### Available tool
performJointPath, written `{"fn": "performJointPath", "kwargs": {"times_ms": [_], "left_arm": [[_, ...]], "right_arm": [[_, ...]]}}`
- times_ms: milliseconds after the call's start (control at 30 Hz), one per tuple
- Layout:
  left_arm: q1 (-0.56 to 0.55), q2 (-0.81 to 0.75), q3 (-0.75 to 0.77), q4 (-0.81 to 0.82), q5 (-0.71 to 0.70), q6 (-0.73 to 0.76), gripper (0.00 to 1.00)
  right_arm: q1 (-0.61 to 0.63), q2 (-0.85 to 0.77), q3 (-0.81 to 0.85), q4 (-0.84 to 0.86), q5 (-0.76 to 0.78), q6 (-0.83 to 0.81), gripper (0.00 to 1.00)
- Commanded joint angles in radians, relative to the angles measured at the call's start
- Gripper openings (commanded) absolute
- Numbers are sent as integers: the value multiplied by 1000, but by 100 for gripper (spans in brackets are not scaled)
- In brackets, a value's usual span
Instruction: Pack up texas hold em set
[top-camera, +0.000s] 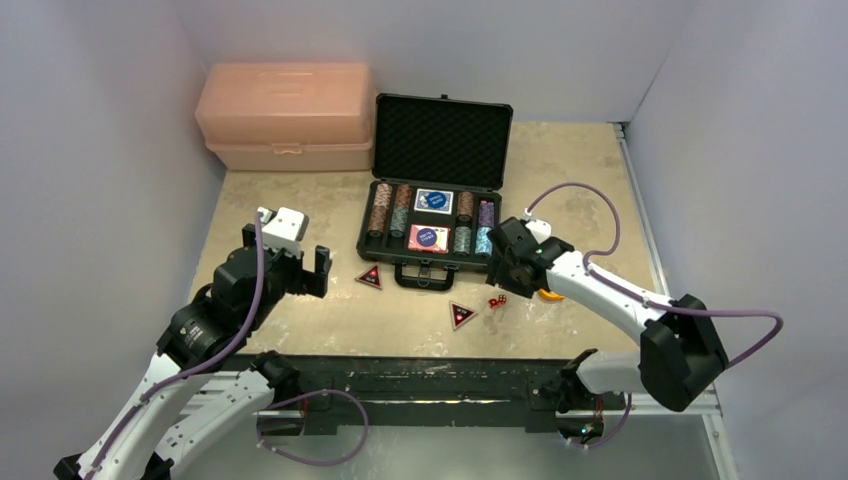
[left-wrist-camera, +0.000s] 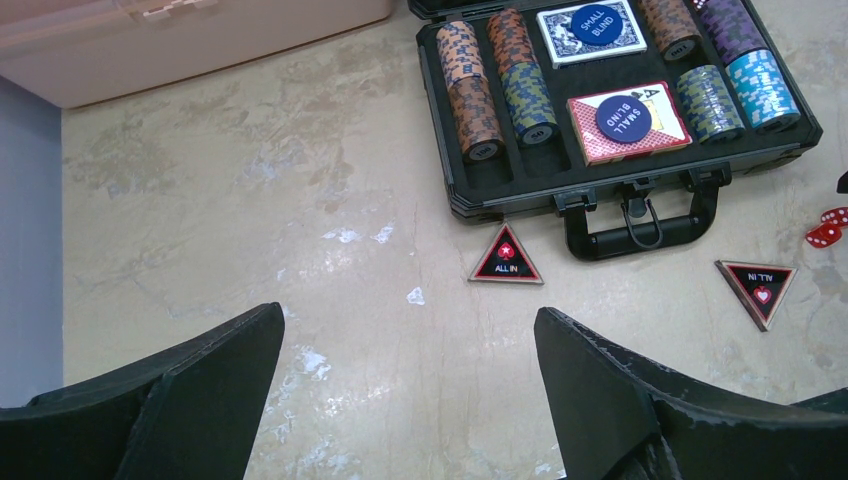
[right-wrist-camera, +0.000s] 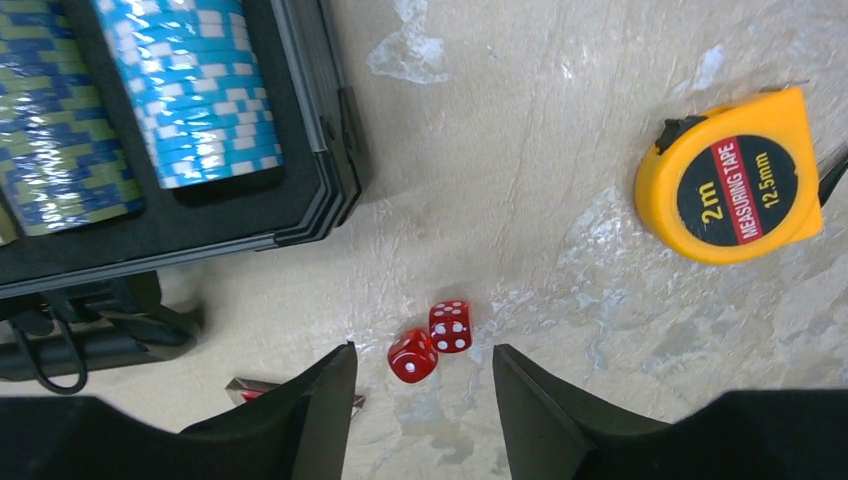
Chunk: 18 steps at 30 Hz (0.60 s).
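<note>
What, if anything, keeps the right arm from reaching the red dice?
Likely nothing, yes: the dice lie before the right gripper, jaws apart, bare table around them; case and tape measure sit aside.

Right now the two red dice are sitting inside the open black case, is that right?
Not quite. The two red dice lie on the table, outside the open black case and near its corner. The right wrist view shows this.
</note>
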Motion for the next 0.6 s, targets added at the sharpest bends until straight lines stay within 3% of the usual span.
{"fn": "performJointPath", "kwargs": {"times_ms": [0,567], "left_arm": [[0,-1,-5,21,4,14,96],[-2,3,-4,22,1,15,96]], "right_arm": [[3,41,-28,30,-18,62,55],[2,127,-60,72,-21,54,42]]}}
